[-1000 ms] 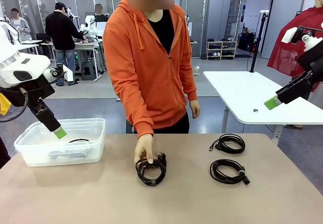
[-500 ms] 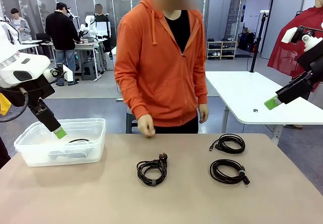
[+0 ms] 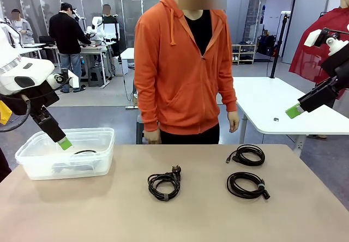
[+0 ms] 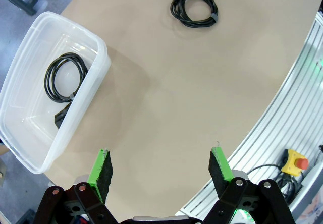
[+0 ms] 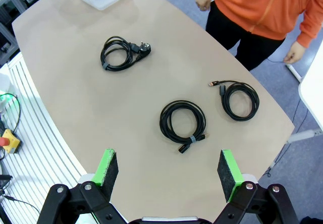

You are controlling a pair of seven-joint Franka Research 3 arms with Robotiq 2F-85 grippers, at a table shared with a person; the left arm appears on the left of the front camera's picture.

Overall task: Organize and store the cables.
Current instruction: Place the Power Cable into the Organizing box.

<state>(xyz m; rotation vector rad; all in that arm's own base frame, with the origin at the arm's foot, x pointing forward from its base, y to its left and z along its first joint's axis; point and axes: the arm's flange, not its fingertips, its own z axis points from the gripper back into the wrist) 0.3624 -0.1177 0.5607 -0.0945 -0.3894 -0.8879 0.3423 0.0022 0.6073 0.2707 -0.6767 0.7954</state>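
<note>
Reading the counter (image 3: 109, 215) as a clock face, with twelve o'clock at the far edge.

Hanging nearest, raised over the nine o'clock side: left end effector (image 4: 160, 157), green pads spread wide and pinching nothing, pointing down at bare counter just beside the clear bin (image 3: 32, 168). Hovering high off the three o'clock side: right end effector (image 5: 167, 158), likewise spread wide and carrying nothing, looking down on three loose coils.

Lying about at the centre of the dial: plug-ended cable (image 3: 163, 185), coiled flat, banded on its near side, plug pointing toward one o'clock. Resting at three o'clock, well apart from it: near right cable (image 3: 246, 185), a flat coil with a connector end sticking out toward four o'clock. Sitting just beyond that, toward two o'clock, near but not touching: far right cable (image 3: 247, 155), its loose end trailing toward nine o'clock.

Standing at ten o'clock: the clear bin, holding binned cable (image 4: 64, 77), coiled on the bin's floor, with a dark block lying next to the coil.

Standing beyond the twelve o'clock edge: person in an orange hoodie (image 3: 182, 73), one hand (image 3: 152, 137) down by the far edge, other hand (image 3: 233, 122) hanging at the side, neither touching anything on the counter. Showing farther back toward two o'clock: white table (image 3: 267, 103).
</note>
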